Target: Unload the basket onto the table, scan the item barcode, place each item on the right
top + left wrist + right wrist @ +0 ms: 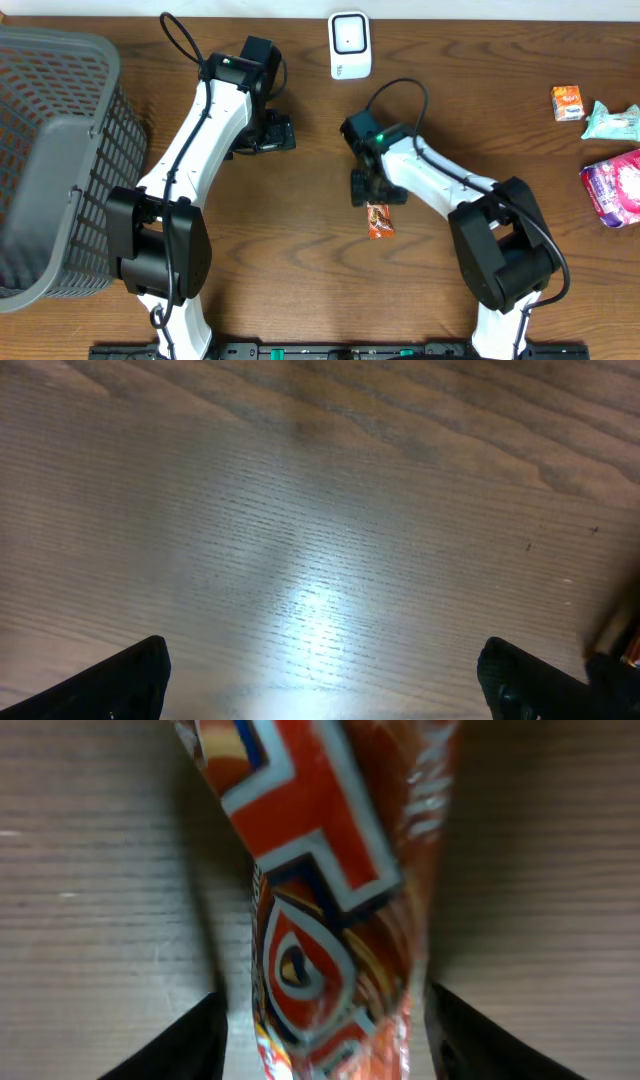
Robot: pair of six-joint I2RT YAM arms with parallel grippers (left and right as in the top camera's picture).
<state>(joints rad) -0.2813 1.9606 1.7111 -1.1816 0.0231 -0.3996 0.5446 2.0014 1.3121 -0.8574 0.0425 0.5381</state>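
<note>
Blurred, edge-cropped orange snack wrapper (330,900)

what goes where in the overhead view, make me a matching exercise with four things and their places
Things:
1 basket
2 scanner
3 orange snack packet
4 pink packet

Places:
A right edge
B top middle
C left edge
D centre

Pairs: 1-C, 2-B, 3-D, 4-A

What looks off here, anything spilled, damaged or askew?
Nothing spilled or damaged. The orange snack packet lies on the table between the open fingers of the right gripper, slightly askew to the table edge and apart from the white scanner at the far edge. Nothing else stands out.
</note>
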